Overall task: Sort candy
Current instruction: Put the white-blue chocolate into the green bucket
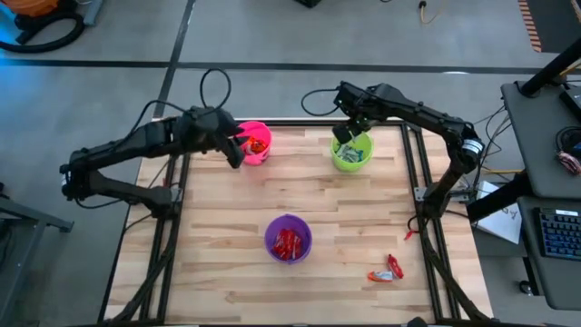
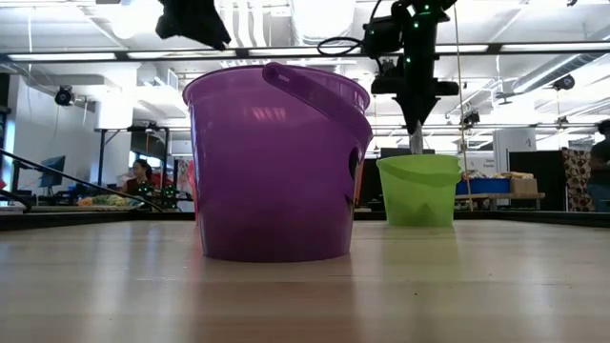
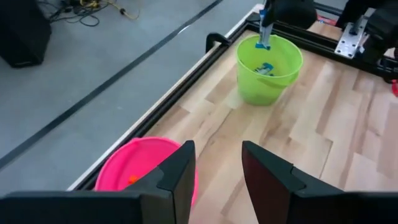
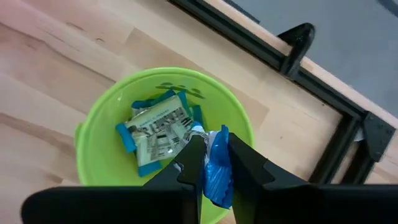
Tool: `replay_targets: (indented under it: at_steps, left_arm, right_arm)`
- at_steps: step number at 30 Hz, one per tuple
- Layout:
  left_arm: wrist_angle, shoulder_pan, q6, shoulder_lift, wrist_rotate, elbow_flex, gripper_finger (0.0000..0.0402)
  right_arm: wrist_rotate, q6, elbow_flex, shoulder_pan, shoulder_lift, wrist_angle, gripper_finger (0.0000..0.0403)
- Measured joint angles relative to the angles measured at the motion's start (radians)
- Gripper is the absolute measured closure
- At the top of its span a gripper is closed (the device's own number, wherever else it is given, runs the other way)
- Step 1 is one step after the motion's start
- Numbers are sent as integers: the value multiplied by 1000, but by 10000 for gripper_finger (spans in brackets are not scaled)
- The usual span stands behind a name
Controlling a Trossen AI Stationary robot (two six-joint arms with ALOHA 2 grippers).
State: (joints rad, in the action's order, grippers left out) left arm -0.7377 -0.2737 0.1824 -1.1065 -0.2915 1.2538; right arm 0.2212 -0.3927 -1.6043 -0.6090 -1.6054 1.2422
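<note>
Blue-and-white wrapped candies (image 4: 155, 134) lie heaped in the bottom of the green cup (image 1: 352, 153), upper right of centre in the high view; their flat rectangular wrappers overlap at odd angles. One more blue-wrapped candy (image 4: 216, 165) hangs above that cup's rim, pinched between the right gripper's (image 4: 214, 163) dark fingers, its crinkled end pointing down. Red candies (image 1: 288, 242) fill the purple cup (image 1: 288, 238) at lower centre. The pink cup (image 1: 254, 143), upper left of centre, holds what look like red or orange pieces (image 1: 258, 144). Two loose candies (image 1: 388, 270), red and orange, lie touching on the bare wood at lower right.
</note>
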Motion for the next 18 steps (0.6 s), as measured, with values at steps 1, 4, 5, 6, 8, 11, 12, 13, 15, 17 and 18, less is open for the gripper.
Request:
replay_targets:
  at_steps: [1,4,5,6,8,11,12,13,15,17,18]
  left_arm:
    - [10,-18,-9,0,19,-5,287]
    - [31,-56,-21,1,43,-27,287]
    - [30,-65,-23,1,43,-34,287]
    - [27,-72,-27,1,44,-41,287]
    - [27,-79,-36,2,48,-48,287]
    - [37,-79,-40,2,84,-50,287]
    - [46,-79,-39,2,105,-50,287]
    - [56,-78,-38,2,125,-50,287]
    - [68,-78,-33,2,151,-49,287]
    - [70,-78,-27,2,152,-47,287]
    - [70,-78,-25,2,152,-47,287]
  right_arm:
    - [-13,0,0,0,0,-3,358]
    - [-28,0,0,0,0,-4,356]
    - [-32,0,0,0,0,-4,355]
    - [-39,0,0,0,0,-3,355]
    - [-46,-4,0,0,0,-3,355]
    - [-71,-7,0,0,0,-3,354]
    - [-81,-8,0,0,0,-3,354]
    - [-90,-8,0,0,0,-3,354]
    - [-92,-8,0,0,0,-3,354]
    - [-93,-9,0,0,0,-3,353]
    - [-94,-15,0,0,0,-3,353]
